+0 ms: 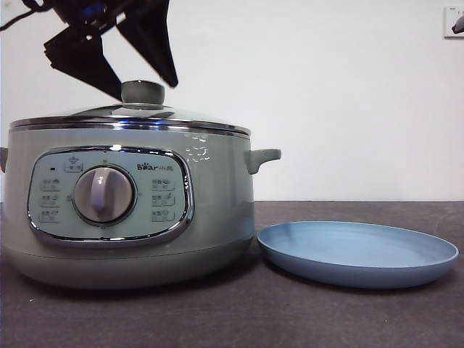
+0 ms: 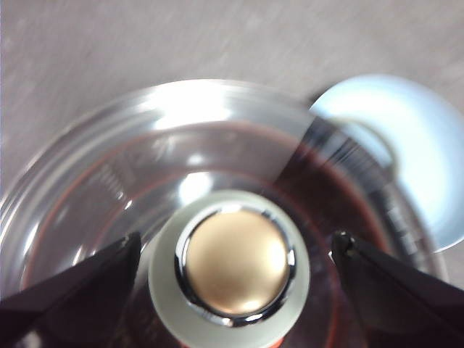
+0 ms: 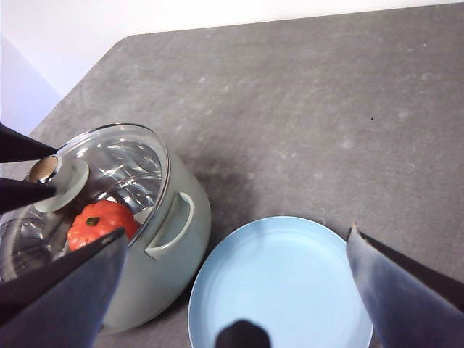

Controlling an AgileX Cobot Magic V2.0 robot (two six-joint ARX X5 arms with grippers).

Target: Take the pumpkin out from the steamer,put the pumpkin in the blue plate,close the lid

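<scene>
Lid [image 1: 130,116] covers pumpkin [image 3: 101,222]; left claw [image 1: 141,83] straddles knob [image 2: 233,262].

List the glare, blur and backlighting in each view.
Front view: the left hand is a dark silhouette against the bright wall above the lid. Left wrist view: white glare on the glass, and the plate is washed out and soft. Right wrist view: sharp, the pumpkin visible through streaky reflections.

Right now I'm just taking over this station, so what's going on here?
The left tool hangs open over the lid, its jaws on either side of the knob, not gripping it. The lid sits on the steamer with the pumpkin inside. The right tool waits open above the blue plate.
</scene>
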